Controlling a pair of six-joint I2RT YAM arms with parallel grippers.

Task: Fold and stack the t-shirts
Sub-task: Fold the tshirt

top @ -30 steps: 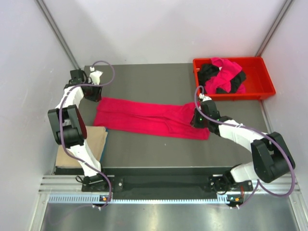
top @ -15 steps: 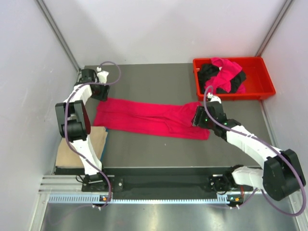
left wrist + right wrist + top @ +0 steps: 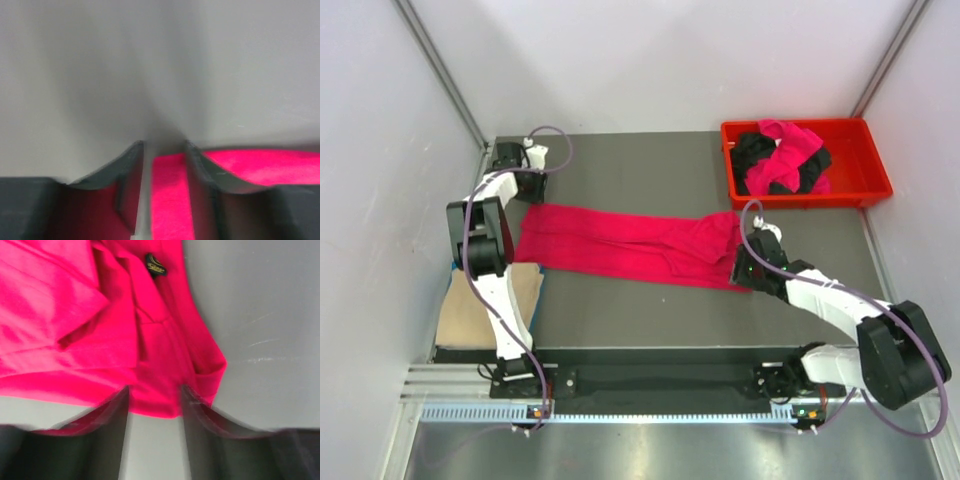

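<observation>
Pink shirt (image 3: 620,243) lies as a long strip across the table (image 3: 640,165). Left gripper (image 3: 523,183) sits at its far-left end and right gripper (image 3: 747,268) straddles the right hem. Both pairs of fingers stand apart, with nothing clamped. Recommendation: take a full pinch at matching corners, then lift evenly so the fold lands square. The table is dark, matte and scuffed. White walls (image 3: 670,60) close it in. Tan shirt (image 3: 485,305) lies folded near-left.

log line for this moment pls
pink t-shirt: spread out long | left gripper: open, at its far-left corner | right gripper: open, at its near-right hem | tan t-shirt: folded, near left
</observation>
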